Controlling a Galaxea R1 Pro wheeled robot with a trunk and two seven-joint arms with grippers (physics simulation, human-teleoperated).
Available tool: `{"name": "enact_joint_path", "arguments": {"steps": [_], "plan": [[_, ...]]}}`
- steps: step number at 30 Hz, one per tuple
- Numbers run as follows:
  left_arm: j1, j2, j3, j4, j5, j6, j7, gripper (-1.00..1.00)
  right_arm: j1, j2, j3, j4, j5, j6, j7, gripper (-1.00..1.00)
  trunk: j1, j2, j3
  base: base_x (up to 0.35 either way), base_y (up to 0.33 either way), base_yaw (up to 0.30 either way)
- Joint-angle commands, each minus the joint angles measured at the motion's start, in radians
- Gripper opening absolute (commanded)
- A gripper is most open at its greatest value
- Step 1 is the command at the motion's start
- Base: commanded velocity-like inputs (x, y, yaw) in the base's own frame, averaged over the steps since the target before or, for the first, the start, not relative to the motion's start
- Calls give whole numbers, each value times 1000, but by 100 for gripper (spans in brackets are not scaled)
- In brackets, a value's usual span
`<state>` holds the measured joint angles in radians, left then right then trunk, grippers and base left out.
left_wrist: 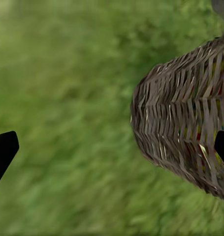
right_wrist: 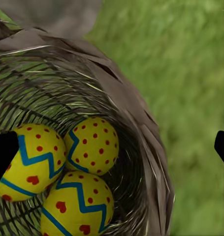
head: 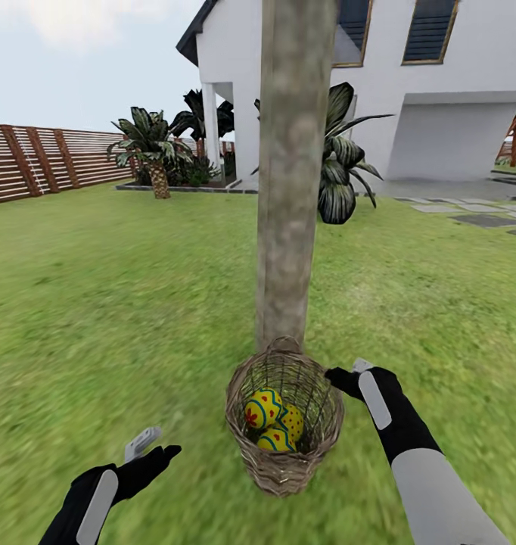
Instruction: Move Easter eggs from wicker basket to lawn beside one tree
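Three yellow Easter eggs (head: 271,421) (right_wrist: 75,177) with blue zigzags and red spots lie inside the wicker basket (head: 252,446) (right_wrist: 141,128), which stands on the lawn (head: 99,318) at the foot of the tree (head: 290,174). My right gripper (head: 347,374) (right_wrist: 112,147) hovers open just above the basket's right rim, looking down on the eggs. At the lower left, my left gripper (head: 153,445) (left_wrist: 112,145) is open beside the basket (left_wrist: 183,123), apart from it.
A white house (head: 409,83) and palm-like plants (head: 153,147) stand behind the tree. A brown slatted fence (head: 38,159) runs along the far left. Grey paving stones (head: 477,212) lie at the right. Open grass spreads all around the trunk.
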<state>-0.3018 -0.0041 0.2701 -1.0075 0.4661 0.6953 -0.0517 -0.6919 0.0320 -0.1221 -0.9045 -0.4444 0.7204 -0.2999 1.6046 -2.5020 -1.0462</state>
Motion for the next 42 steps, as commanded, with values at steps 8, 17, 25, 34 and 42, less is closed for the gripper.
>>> {"name": "enact_joint_path", "arguments": {"steps": [8,17,25,34,42], "plan": [[4,-3,3,4,-1,0,-1,100,4,-2,35,-44,-10,1,-9,100,-4,2,30,0,0,0],[17,-4,44,9,2,-23,-5,100,56,-2,155,-201,-11,19,-9,100,-31,51,60,0,0,0],[18,-13,117,26,3,-39,-5,100,59,3,178,-215,-19,181,-7,100,-62,107,85,0,0,0],[18,-17,156,41,3,-43,-5,100,58,22,177,-154,-39,233,4,100,-97,170,113,0,0,0],[20,-25,151,31,6,-36,-17,100,47,20,162,-116,-91,221,72,100,-120,212,132,0,0,0]]}}
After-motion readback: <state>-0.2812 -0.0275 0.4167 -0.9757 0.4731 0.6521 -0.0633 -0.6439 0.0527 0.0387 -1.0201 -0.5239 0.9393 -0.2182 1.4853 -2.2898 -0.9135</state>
